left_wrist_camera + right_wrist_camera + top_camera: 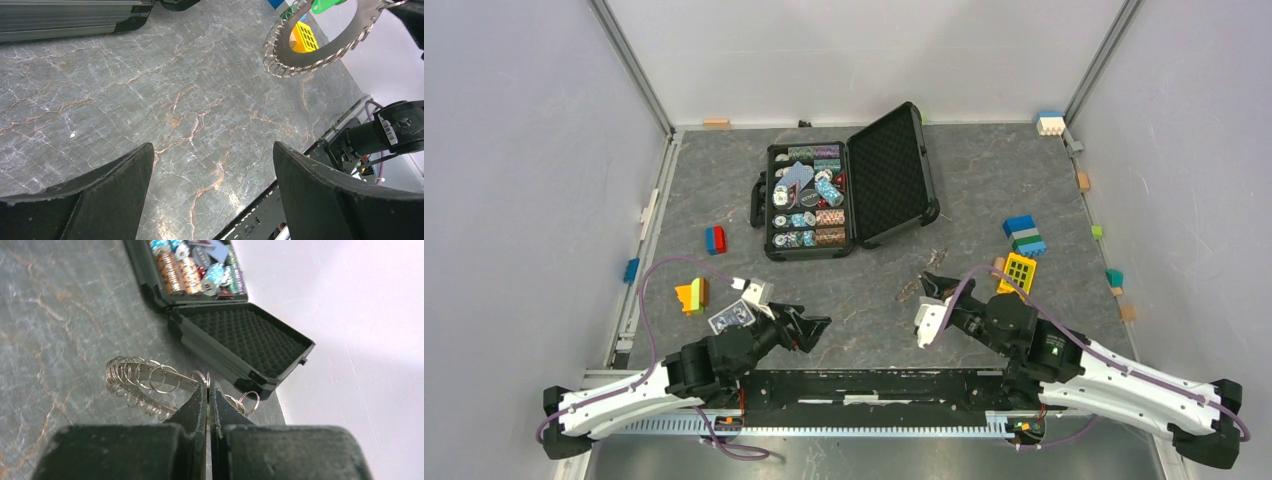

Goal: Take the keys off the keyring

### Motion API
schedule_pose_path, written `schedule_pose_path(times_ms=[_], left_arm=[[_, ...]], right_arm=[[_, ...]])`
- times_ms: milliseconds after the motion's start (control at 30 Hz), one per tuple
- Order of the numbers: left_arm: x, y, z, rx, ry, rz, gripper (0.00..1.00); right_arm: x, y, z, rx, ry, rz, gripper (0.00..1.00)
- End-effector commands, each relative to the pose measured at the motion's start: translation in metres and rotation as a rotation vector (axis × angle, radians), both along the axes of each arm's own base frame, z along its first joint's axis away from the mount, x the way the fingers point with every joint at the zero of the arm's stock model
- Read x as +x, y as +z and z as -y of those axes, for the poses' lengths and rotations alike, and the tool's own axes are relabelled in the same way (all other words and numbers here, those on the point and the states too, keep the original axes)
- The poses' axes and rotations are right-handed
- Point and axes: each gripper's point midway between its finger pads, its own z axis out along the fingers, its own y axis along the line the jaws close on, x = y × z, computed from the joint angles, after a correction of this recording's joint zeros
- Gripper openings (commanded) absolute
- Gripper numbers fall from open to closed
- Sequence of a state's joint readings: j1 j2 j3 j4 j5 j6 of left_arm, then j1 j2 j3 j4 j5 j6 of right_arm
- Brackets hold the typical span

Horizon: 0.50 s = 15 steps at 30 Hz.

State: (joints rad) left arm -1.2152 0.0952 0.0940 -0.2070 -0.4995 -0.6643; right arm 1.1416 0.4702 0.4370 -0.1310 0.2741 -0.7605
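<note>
My right gripper (208, 387) is shut on the keyring (186, 380), a thin silver hoop held edge-on above the table. Several small silver keys and rings (121, 373) hang along it. In the left wrist view the keyring (305, 63) hangs at the top right, with the keys (274, 50) fanned like saw teeth round its rim and a bright green tag (325, 5) at its top. My left gripper (212, 146) is open and empty, low over the bare table, well short of the hoop. In the top view the left gripper (812, 326) and right gripper (927, 284) face each other across a gap.
An open black case (894, 175) with poker chips stands at the back centre. A yellow grid block (1019, 272) and a blue-green block (1024, 235) lie by the right arm. A playing card (732, 318) and coloured blocks (692, 295) lie by the left arm.
</note>
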Motion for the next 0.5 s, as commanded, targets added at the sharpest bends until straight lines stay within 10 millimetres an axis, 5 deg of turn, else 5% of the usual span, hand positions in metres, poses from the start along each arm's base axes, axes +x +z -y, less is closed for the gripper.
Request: schedule_pose_path(times_ms=[0, 200, 467], left_arm=[[0.005, 0.015, -0.005, -0.019, 0.037, 0.025, 0.94], [0.004, 0.016, -0.011, -0.009, 0.047, 0.017, 0.93], [0.003, 0.015, -0.02, -0.031, 0.066, 0.012, 0.92]], right_arm=[[-0.004, -0.02, -0.011, -0.155, 0.079, 0.007, 0.0], [-0.012, -0.069, -0.034, -0.333, 0.194, -0.088, 0.0], [-0.036, -0.073, -0.076, -0.234, 0.406, -0.104, 0.0]])
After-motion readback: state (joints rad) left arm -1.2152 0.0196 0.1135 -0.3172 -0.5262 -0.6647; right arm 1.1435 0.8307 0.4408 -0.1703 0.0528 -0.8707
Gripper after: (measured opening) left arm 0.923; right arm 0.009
